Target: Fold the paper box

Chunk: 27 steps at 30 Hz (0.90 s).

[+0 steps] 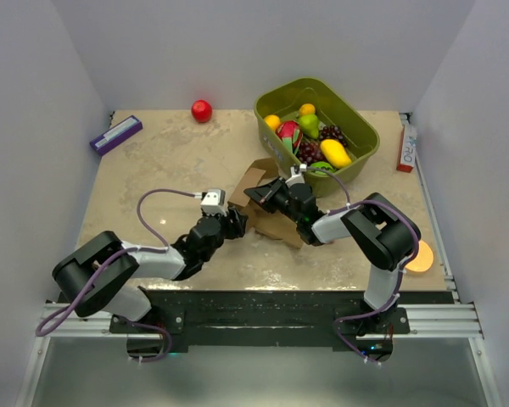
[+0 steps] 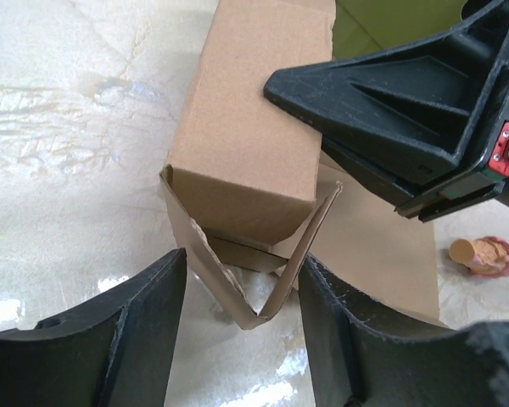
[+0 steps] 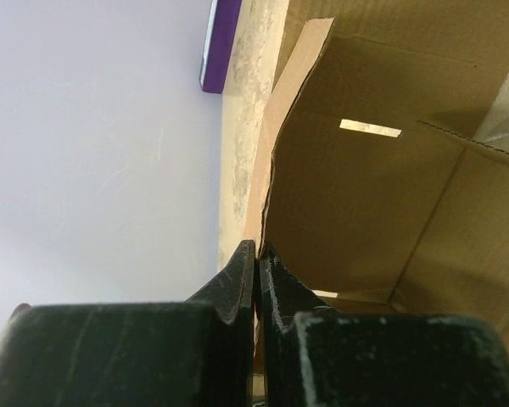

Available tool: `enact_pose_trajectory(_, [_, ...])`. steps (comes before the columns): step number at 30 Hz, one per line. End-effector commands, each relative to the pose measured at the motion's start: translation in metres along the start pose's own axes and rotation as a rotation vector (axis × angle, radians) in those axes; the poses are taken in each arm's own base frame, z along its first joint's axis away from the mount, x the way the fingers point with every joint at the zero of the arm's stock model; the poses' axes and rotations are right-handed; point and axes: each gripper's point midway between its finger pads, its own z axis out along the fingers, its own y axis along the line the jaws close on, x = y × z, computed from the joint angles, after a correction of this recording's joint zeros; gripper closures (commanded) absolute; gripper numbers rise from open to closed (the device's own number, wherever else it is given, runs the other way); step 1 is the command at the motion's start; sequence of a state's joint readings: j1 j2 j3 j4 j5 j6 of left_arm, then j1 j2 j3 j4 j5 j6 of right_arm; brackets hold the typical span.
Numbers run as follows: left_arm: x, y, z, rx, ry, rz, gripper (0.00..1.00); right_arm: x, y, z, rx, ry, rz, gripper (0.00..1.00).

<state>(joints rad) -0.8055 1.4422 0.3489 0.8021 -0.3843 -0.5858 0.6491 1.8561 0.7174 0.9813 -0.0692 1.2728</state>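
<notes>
Paper box (image 1: 271, 227), plain brown cardboard and partly folded, sat near the middle of the table (image 1: 178, 161), just in front of the green bin (image 1: 354, 117) of fruit, with one flap raised toward the far edge. The right claw (image 3: 256, 250) was pinched shut on the thin edge of an upright flap, with the box's open inside beside it. The left claw (image 2: 242, 267) was spread open at the box's near-left end, a loose V-shaped flap lying between its fingers; whether they touched it was unclear. A purple-and-white box (image 1: 116, 134) lay near the far-left corner, a red ball (image 1: 202, 110) at the far edge, and a red-and-white slim box (image 1: 406, 146) along the right edge.
</notes>
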Motion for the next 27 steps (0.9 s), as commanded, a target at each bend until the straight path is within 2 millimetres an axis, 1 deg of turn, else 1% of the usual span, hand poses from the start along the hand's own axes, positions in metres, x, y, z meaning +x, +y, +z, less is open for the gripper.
enact_pose_trajectory(1, [-0.029,0.008,0.006,-0.134,-0.115,0.046,0.40,-0.004,-0.027,-0.005,0.095,-0.023,-0.024,1.00])
enact_pose_trajectory(4, [-0.030,0.009,0.005,-0.153,-0.122,0.087,0.39,-0.004,-0.028,-0.005,0.096,-0.022,-0.024,1.00])
enact_pose_trajectory(6, [-0.026,0.005,0.006,-0.146,-0.115,0.103,0.38,-0.003,-0.029,-0.004,0.098,-0.022,-0.022,1.00])
enact_pose_trajectory(8, [-0.023,-0.005,0.006,-0.110,-0.111,0.100,0.36,-0.003,-0.028,-0.004,0.095,-0.020,-0.020,1.00])
enact_pose_trajectory(13, [0.000,-0.019,0.015,-0.067,-0.052,0.094,0.32,-0.002,-0.031,-0.004,0.102,-0.021,-0.015,1.00])
enact_pose_trajectory(17, [0.011,-0.016,0.014,-0.086,-0.021,0.070,0.32,-0.003,-0.032,-0.005,0.102,-0.026,-0.011,1.00])
enact_pose_trajectory(19, [0.013,-0.013,0.012,-0.098,-0.016,0.066,0.32,-0.003,-0.032,-0.005,0.103,-0.029,-0.008,1.00])
enact_pose_trajectory(22, [0.015,-0.017,0.012,-0.085,-0.016,0.042,0.32,-0.002,-0.032,-0.005,0.102,-0.033,-0.005,1.00])
enact_pose_trajectory(25, [0.014,-0.017,0.015,-0.098,-0.021,0.051,0.36,0.002,-0.028,-0.005,0.091,-0.022,-0.008,1.00])
enact_pose_trajectory(26, [0.013,-0.015,0.015,-0.104,-0.025,0.072,0.37,0.002,-0.027,-0.005,0.089,-0.021,-0.006,0.95])
enact_pose_trajectory(27, [0.010,-0.014,0.014,-0.106,-0.033,0.082,0.38,0.001,-0.025,-0.007,0.085,-0.022,-0.008,0.93])
